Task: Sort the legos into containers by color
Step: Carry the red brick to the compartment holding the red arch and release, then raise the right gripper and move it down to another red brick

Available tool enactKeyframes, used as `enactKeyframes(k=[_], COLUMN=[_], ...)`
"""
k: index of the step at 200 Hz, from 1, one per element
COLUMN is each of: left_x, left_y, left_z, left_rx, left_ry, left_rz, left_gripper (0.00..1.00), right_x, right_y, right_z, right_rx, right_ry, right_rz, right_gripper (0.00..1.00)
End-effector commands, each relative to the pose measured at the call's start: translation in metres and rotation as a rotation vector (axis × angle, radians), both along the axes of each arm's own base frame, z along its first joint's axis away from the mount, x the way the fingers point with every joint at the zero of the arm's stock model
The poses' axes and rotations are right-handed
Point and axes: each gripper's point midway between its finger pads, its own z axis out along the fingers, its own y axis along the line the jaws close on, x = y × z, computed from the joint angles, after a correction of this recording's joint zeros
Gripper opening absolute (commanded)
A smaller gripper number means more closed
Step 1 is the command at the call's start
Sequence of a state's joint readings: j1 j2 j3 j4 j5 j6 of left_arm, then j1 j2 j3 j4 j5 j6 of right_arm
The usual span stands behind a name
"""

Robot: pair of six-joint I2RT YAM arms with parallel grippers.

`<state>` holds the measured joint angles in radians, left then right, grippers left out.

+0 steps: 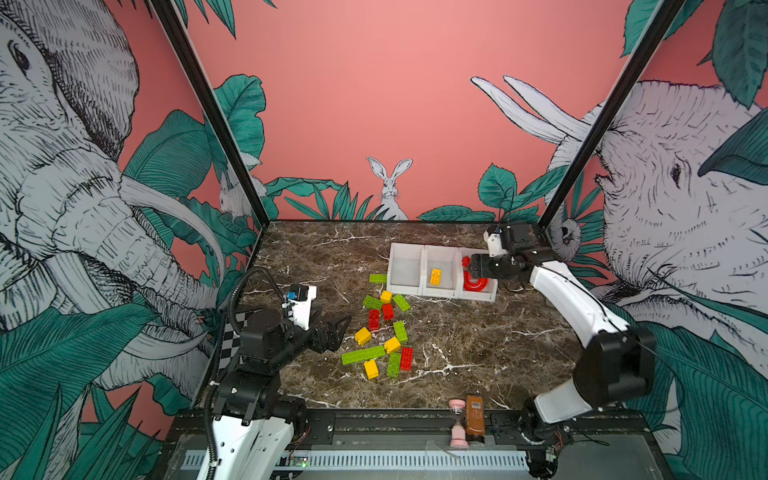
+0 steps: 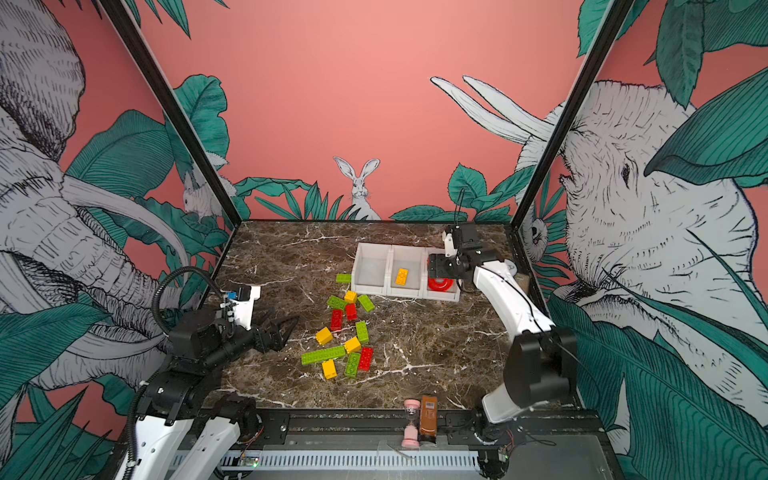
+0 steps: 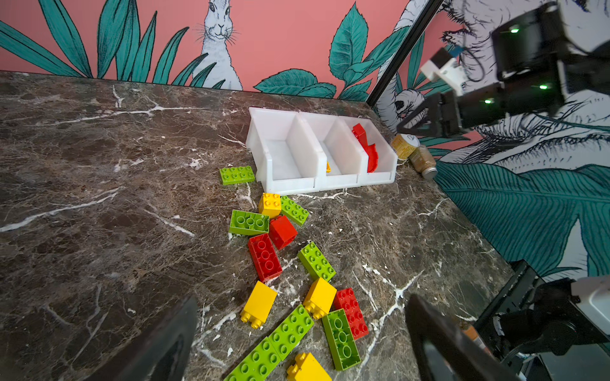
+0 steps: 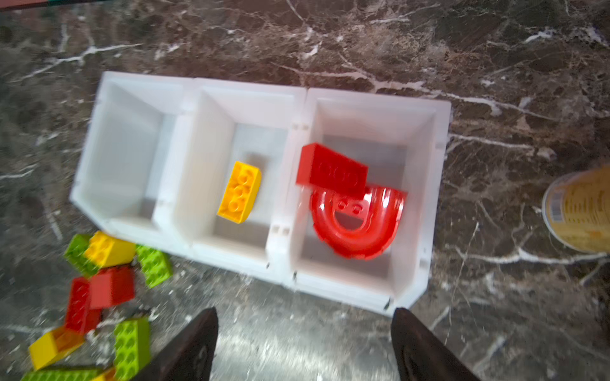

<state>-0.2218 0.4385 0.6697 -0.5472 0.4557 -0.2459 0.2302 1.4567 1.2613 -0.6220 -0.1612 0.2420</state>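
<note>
Right tool (image 4: 303, 313) spread & empty; red plastic brick (image 4: 330, 171) lies in rightmost white plastic bin (image 4: 442, 132). Lift straight up w/o tilt; left tool (image 1: 337, 332) spread too

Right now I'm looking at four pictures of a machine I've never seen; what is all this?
These are two robot arms at a marble table. Two pictures come from two cameras above; the other two from a camera on each arm's wrist. Loose green, yellow and red legos lie on it. Three joined white bins stand beyond them: a yellow brick in the middle one, a red arch and red brick in the one under the right gripper. It and the left gripper are open, holding nothing.
</note>
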Motion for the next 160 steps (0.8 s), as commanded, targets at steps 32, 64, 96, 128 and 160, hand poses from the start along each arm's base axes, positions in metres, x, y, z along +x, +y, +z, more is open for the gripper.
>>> enactKeyframes(k=[32, 64, 96, 128, 160], left_x=[0.001, 0.000, 0.001, 0.002, 0.003], left_y=[0.001, 0.002, 0.003, 0.005, 0.006], left_z=[0.001, 0.001, 0.001, -0.001, -0.002], left_rx=[0.007, 0.010, 0.015, 0.020, 0.027], left_ry=[-0.010, -0.010, -0.010, -0.004, 0.001], left_rz=[0.005, 0.011, 0.020, 0.028, 0.036], left_gripper=[0.99, 0.99, 0.99, 0.99, 0.99], right_x=[-0.067, -0.029, 0.025, 0.069, 0.094], right_y=[0.017, 0.029, 0.053, 0.060, 0.056], right_z=[-0.009, -0.018, -0.022, -0.036, -0.052], right_rx=[0.036, 0.071, 0.188, 0.216, 0.247], right_ry=[-0.030, -0.025, -0.001, 0.025, 0.050], right_rz=[0.008, 0.069, 0.148, 0.145, 0.124], right_gripper=[0.62, 0.50, 0.38, 0.33, 0.29])
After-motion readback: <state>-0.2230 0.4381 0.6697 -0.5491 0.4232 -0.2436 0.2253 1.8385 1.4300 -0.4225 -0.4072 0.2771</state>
